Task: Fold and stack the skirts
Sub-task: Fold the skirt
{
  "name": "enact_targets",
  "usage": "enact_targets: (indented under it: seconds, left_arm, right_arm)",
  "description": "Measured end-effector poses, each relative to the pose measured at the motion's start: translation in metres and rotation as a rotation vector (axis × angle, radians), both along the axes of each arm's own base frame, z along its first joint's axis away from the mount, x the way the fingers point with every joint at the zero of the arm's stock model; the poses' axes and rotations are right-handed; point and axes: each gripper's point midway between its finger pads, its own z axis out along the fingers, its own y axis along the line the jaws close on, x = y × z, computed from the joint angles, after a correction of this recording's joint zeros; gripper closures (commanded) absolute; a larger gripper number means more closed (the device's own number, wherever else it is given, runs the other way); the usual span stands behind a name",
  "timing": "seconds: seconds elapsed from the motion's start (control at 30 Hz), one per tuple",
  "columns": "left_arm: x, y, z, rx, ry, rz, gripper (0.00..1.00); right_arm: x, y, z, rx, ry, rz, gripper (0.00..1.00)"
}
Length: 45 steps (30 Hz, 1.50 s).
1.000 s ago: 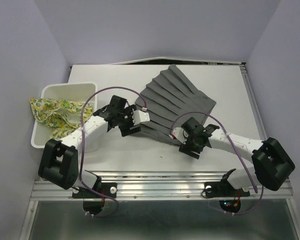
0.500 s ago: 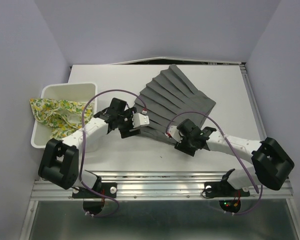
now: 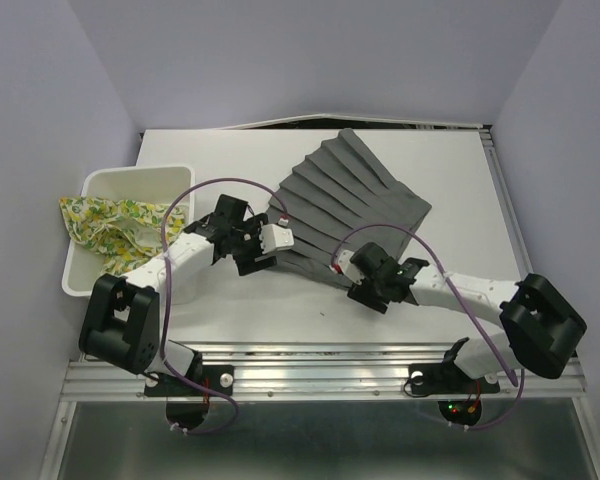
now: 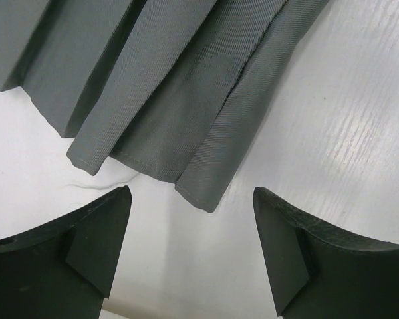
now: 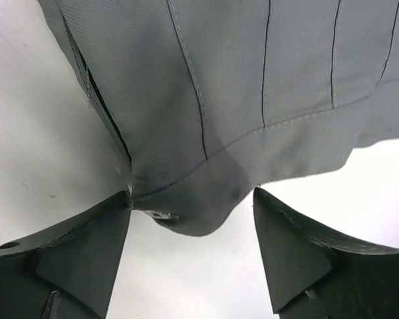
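At the near side of the table (image 3: 240,315) the right gripper (image 3: 364,272) sits low at the near corner of the grey skirt (image 3: 350,205). Its wrist view shows both fingers (image 5: 86,252) spread wide, with the stitched band corner (image 5: 186,209) lying between them and nothing pinched yet. A little further in and to the left, the left gripper (image 3: 272,252) hovers at the skirt's left edge, also wide open. The ends of two or three pleats (image 4: 196,183) point into the gap between its fingers (image 4: 93,232), just short of them. The skirt itself lies flat and fanned out across the middle of the table, its far tip close to the back edge. The second skirt, the lemon-print one (image 3: 105,225), is bunched in the white basket (image 3: 140,172) at the left and spills over the left rim, well apart from both grippers. The main risk looks like an uneven grab. If the left fingers close where they are, they may catch only one loose pleat end, or bare table, and the fan would splay or twist when lifted. On the right, a shallow bite on the thick band could slip and skew the fold. The right arm's purple cable (image 3: 365,232) also loops over the cloth and could drag it.
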Motion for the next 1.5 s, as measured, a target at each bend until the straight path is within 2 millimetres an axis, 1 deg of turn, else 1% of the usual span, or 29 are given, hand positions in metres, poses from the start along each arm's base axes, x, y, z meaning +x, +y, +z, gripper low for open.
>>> enact_targets:
  seconds: [0.07, 0.17, 0.23, 0.33, 0.37, 0.47, 0.53, 0.57, 0.6, 0.67, 0.7, 0.73, 0.9, 0.97, 1.03, 1.1, 1.13, 1.17, 1.2, 1.23, 1.27, 1.3, 1.33, 1.37, 1.4, 1.43, 1.5]
  left_arm:
    - [0.0, 0.0, 0.0, -0.002, 0.001, -0.002, 0.15]
    - [0.0, 0.001, 0.0, -0.004, 0.002, 0.001, 0.15]
    - [0.001, 0.0, -0.001, -0.004, 0.007, 0.001, 0.15]
    - [0.001, 0.002, -0.004, 0.0, 0.015, 0.005, 0.16]
    - [0.001, 0.002, -0.004, 0.002, 0.015, 0.003, 0.17]
    - [0.002, 0.003, -0.004, 0.013, 0.004, -0.018, 0.17]
    - [0.001, 0.005, -0.003, 0.03, -0.028, -0.055, 0.17]
    - [0.0, 0.006, -0.003, 0.033, -0.032, -0.06, 0.17]
    - [-0.002, 0.008, -0.003, 0.04, -0.043, -0.077, 0.17]
    - [-0.004, 0.009, -0.003, 0.053, -0.061, -0.105, 0.17]
    - [-0.004, 0.009, -0.002, 0.058, -0.069, -0.117, 0.17]
    - [-0.003, 0.009, -0.002, 0.065, -0.08, -0.136, 0.18]
    - [0.0, 0.007, -0.006, 0.1, -0.126, -0.213, 0.21]
    - [0.001, 0.002, -0.016, 0.121, -0.124, -0.246, 0.23]
    - [0.0, -0.002, -0.031, 0.137, -0.094, -0.266, 0.27]
    - [-0.002, -0.004, -0.043, 0.149, -0.063, -0.275, 0.35]
    - [-0.001, -0.005, -0.046, 0.149, -0.049, -0.279, 0.39]
    - [0.003, -0.007, -0.045, 0.149, -0.058, -0.276, 0.49]
    - [0.008, -0.009, -0.045, 0.146, -0.066, -0.274, 0.55]
    - [0.012, -0.011, -0.045, 0.145, -0.067, -0.268, 0.65]
    - [0.014, -0.012, -0.047, 0.146, -0.062, -0.264, 0.69]
    - [0.016, -0.012, -0.049, 0.146, -0.052, -0.256, 0.8]
    - [0.016, -0.012, -0.049, 0.146, -0.047, -0.252, 0.8]
    - [0.015, -0.012, -0.049, 0.145, -0.041, -0.248, 0.93]
    - [0.015, -0.01, -0.049, 0.145, -0.035, -0.241, 1.0]
    - [0.013, -0.009, -0.046, 0.145, -0.032, -0.238, 1.0]
    - [0.01, -0.006, -0.033, 0.134, -0.042, -0.219, 1.0]
  right_arm:
    - [-0.002, -0.006, 0.001, -0.018, 0.0, -0.016, 0.21]
    - [-0.006, -0.011, 0.005, -0.031, -0.016, -0.01, 0.24]
    - [-0.007, -0.008, 0.009, -0.025, -0.027, 0.006, 0.26]
    - [-0.009, -0.001, 0.01, -0.026, -0.036, 0.052, 0.32]
    - [-0.009, 0.003, 0.008, -0.026, -0.038, 0.075, 0.37]
    - [-0.011, 0.009, 0.0, -0.032, -0.028, 0.116, 0.49]
    - [-0.012, 0.009, -0.005, -0.043, -0.02, 0.13, 0.65]
    - [-0.011, 0.011, -0.006, -0.043, -0.022, 0.137, 0.65]
    - [-0.009, 0.013, -0.008, -0.041, -0.026, 0.143, 0.75]
    - [-0.008, 0.015, -0.011, -0.04, -0.025, 0.149, 0.86]
    - [-0.007, 0.016, -0.013, -0.039, -0.026, 0.149, 0.97]
    - [-0.006, 0.017, -0.014, -0.038, -0.028, 0.152, 0.99]
    - [-0.006, 0.02, -0.013, -0.022, -0.03, 0.147, 0.99]
    - [-0.008, 0.021, -0.01, 0.001, -0.025, 0.139, 0.99]
    - [-0.011, 0.023, -0.007, 0.026, -0.02, 0.136, 0.99]
    - [-0.012, 0.024, -0.003, 0.046, -0.022, 0.131, 0.99]
    - [-0.013, 0.025, -0.001, 0.057, -0.021, 0.129, 0.99]
    - [-0.014, 0.026, 0.0, 0.063, -0.02, 0.127, 0.99]
    - [-0.014, 0.026, 0.002, 0.071, -0.019, 0.126, 0.99]
    - [-0.015, 0.026, 0.003, 0.076, -0.019, 0.123, 0.99]
    - [-0.015, 0.027, 0.004, 0.08, -0.018, 0.121, 0.99]
    - [-0.016, 0.027, 0.004, 0.083, -0.012, 0.12, 0.99]
    - [-0.017, 0.028, 0.005, 0.085, -0.009, 0.121, 0.99]
    - [-0.018, 0.029, 0.005, 0.089, 0.0, 0.123, 0.99]
    - [-0.019, 0.03, 0.006, 0.094, 0.007, 0.124, 0.99]
    - [-0.02, 0.032, 0.008, 0.103, 0.018, 0.129, 0.99]
    - [-0.023, 0.035, 0.01, 0.119, 0.034, 0.141, 0.99]
